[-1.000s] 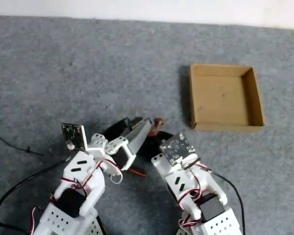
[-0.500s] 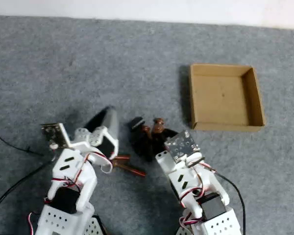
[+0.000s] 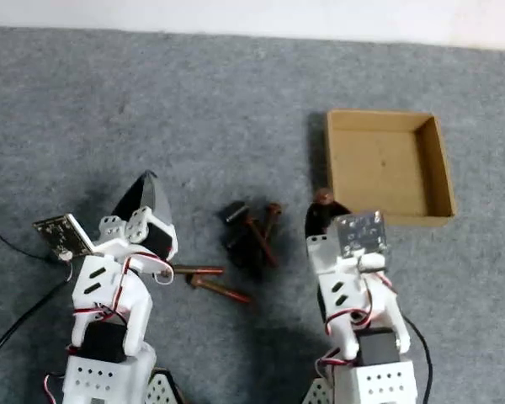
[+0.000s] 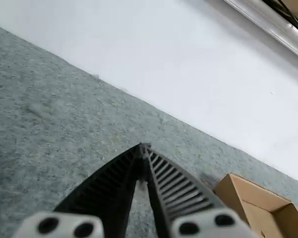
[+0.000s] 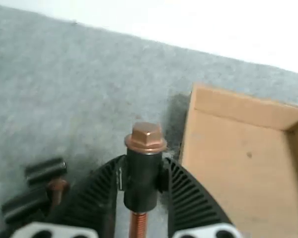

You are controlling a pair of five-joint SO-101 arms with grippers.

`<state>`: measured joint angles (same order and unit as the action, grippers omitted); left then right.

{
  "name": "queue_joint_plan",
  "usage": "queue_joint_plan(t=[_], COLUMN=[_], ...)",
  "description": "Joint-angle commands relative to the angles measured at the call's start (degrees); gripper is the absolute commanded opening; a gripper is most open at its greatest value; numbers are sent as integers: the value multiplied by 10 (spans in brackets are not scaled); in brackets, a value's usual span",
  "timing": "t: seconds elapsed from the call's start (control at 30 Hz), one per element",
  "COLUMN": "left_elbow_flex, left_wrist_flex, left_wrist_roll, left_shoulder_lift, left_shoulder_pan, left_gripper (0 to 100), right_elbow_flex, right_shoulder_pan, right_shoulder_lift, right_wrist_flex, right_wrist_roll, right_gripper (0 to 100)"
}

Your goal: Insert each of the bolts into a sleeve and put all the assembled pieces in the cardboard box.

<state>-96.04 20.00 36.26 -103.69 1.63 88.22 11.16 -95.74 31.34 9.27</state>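
My right gripper (image 3: 322,212) is shut on a black sleeve (image 5: 141,178) with a copper bolt (image 5: 145,137) through it, held upright just left of the cardboard box (image 3: 383,167). The bolt's hex head (image 3: 323,197) sticks out above the sleeve. The box (image 5: 238,163) holds nothing. Between the arms lie loose black sleeves (image 3: 234,211) and two bolts (image 3: 262,236) in a small heap, with two more copper bolts (image 3: 199,270) on the carpet nearer the left arm. My left gripper (image 3: 149,187) is shut with nothing in it, its tips (image 4: 143,148) raised over bare carpet, well left of the heap.
Grey carpet covers the table, with a white wall (image 4: 188,59) along its far edge. A thin black cable tie (image 3: 34,252) lies at the left. The other sleeves (image 5: 44,169) sit in the heap between the arms. Open carpet stretches beyond the heap and around the box.
My left gripper has pulled away from the centre to the left, shut and holding nothing. My right gripper has moved right to the box's near-left corner with the sleeved bolt in it.
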Motion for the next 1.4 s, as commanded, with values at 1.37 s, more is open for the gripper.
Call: queue_joint_plan(t=[1.37], left_elbow_flex=[-11], left_wrist_flex=[-11], left_wrist_roll=[2], left_shoulder_lift=[-3], left_shoulder_pan=[-4], left_gripper=[7], right_elbow_flex=[-527], right_shoulder_pan=[-52], right_shoulder_lift=[788], right_wrist_flex=[6], right_wrist_roll=[-185], right_gripper=[256])
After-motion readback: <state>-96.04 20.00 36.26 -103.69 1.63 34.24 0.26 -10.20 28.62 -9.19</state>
